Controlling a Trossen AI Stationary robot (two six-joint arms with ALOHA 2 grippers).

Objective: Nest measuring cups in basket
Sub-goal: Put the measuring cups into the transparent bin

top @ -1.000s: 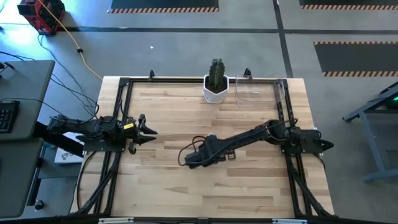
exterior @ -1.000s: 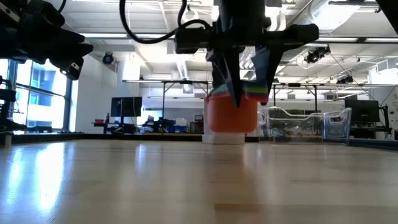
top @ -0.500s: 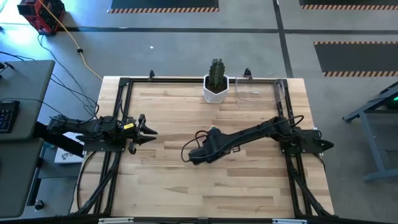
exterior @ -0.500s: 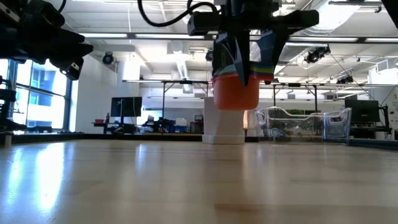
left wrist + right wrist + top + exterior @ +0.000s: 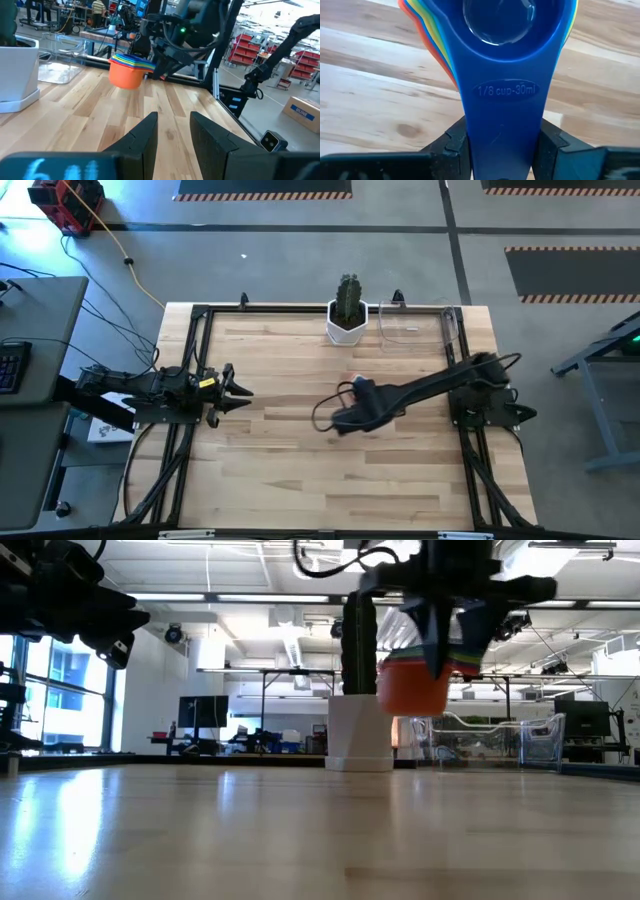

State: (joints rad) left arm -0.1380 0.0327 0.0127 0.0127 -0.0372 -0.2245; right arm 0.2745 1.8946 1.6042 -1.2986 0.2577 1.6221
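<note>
The measuring cups are nested in one stack (image 5: 413, 690), orange outermost and blue innermost, and hang in the air over the table's middle, also seen in the left wrist view (image 5: 130, 72). My right gripper (image 5: 345, 420) is shut on the stack and hides it from above. The clear basket (image 5: 418, 323) stands on its base at the far edge, right of the white cactus pot (image 5: 347, 320). My left gripper (image 5: 243, 390) waits open at the table's left edge. My right gripper (image 5: 502, 145) pinches the stacked handles between its two fingers (image 5: 457, 145), with the blue handle marked 1/8 cup (image 5: 502, 110) on top. The fingers point nearly straight down, across the handles. The stack sits upright and level, lifted clear of the table.
The basket (image 5: 490, 740) and the cactus pot (image 5: 358, 730) stand side by side along the far edge. Black frame rails (image 5: 195, 360) run along the left, far and right edges. Bare wood (image 5: 300, 480) lies toward the near edge.
My right gripper has risen and moved toward the table's right, a little toward the far edge, still shut on the handles. The cup stack has gone with it, from low over the table to lifted well clear, staying upright.
</note>
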